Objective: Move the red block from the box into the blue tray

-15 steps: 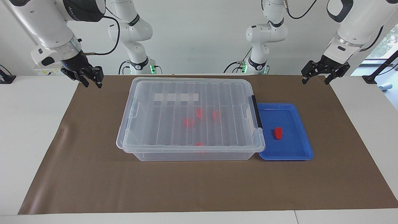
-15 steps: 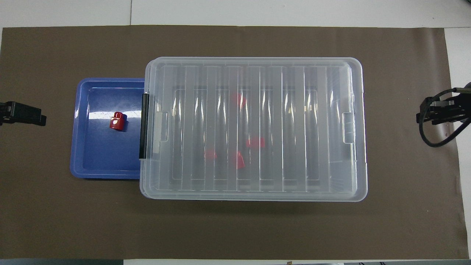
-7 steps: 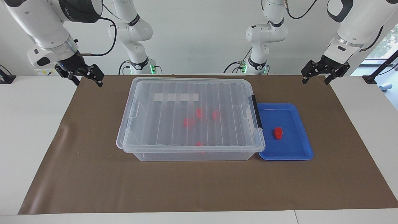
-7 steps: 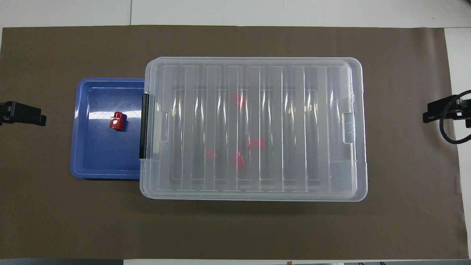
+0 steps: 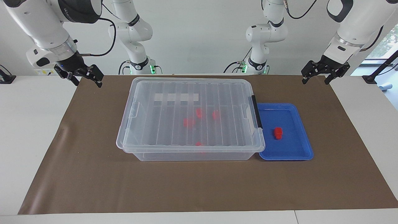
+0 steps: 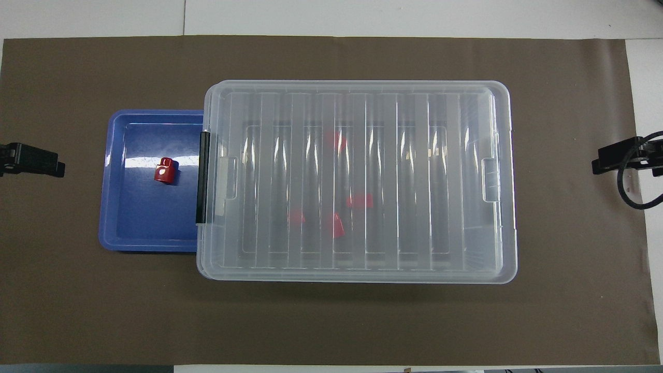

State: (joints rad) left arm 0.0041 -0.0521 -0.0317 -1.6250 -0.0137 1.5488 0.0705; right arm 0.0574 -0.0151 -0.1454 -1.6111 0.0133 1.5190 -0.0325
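The box is a large clear bin with its ribbed lid shut; it also shows in the overhead view. Several red blocks lie inside it, seen through the lid. The blue tray sits against the box's black-handle end, toward the left arm's end of the table. One red block lies in the tray. My left gripper is open and empty in the air near the middle of the mat's short side. My right gripper is open and empty over the middle of the mat's other short side.
A brown mat covers the white table under everything. Both arm bases stand at the robots' edge of the table.
My right gripper has drawn back a little from the box toward the right arm's end of the table and has turned. The left arm, the box, the tray and the blocks have not moved.
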